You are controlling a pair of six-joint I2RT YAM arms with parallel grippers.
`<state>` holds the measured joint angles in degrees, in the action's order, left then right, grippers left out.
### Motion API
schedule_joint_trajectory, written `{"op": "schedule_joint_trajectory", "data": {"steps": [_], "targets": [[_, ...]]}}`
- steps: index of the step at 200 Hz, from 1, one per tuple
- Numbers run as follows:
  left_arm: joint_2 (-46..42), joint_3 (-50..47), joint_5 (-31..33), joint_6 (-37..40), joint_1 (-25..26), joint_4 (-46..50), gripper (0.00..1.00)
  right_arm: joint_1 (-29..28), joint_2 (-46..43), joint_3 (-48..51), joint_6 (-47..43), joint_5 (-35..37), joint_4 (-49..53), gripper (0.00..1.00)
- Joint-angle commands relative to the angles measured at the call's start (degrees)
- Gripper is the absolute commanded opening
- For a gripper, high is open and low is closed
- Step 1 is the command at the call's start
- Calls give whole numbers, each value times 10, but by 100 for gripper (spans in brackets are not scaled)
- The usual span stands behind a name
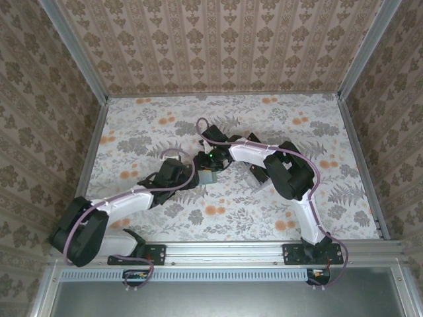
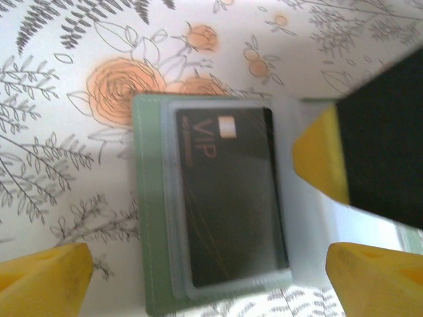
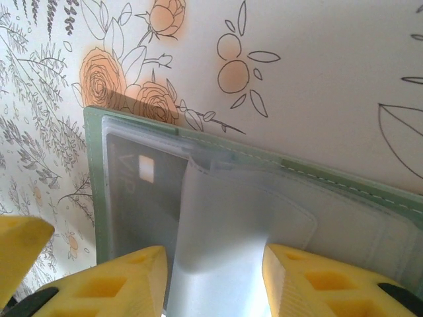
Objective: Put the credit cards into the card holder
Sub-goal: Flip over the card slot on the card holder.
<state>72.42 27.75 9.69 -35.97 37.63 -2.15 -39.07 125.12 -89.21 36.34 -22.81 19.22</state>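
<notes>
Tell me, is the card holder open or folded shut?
Open. The card holder lies spread flat, clear inner pockets exposed, a dark VIP card showing inside one.

The card holder [image 2: 147,218] lies open and flat on the floral surface [image 2: 53,165], near its middle. It is a sage-green case with stitched edges and clear plastic pockets inside. One dark credit card [image 2: 231,198], lettered VIP in orange with a small pale square beside it, sits inside a pocket on one half, its edges in line with the case. In the right wrist view, a clear pocket leaf [image 3: 218,224] stands up from the holder's middle.
</notes>
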Motion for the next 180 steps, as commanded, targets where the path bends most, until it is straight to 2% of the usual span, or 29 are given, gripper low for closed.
{"op": "schedule_joint_trajectory", "data": {"steps": [1, 34, 88, 180], "targets": [[-46, -24, 14, 5, 5, 8, 100, -6, 21, 6, 13, -6, -5, 46], [-65, -34, -1, 17, 4, 15, 100, -6, 21, 10, 16, -5, -7, 46], [3, -3, -30, 27, 4, -23, 100, -6, 21, 12, 17, -5, -9, 46], [60, 20, -22, 32, 4, -35, 100, -6, 21, 14, 20, -9, -14, 47]]}}
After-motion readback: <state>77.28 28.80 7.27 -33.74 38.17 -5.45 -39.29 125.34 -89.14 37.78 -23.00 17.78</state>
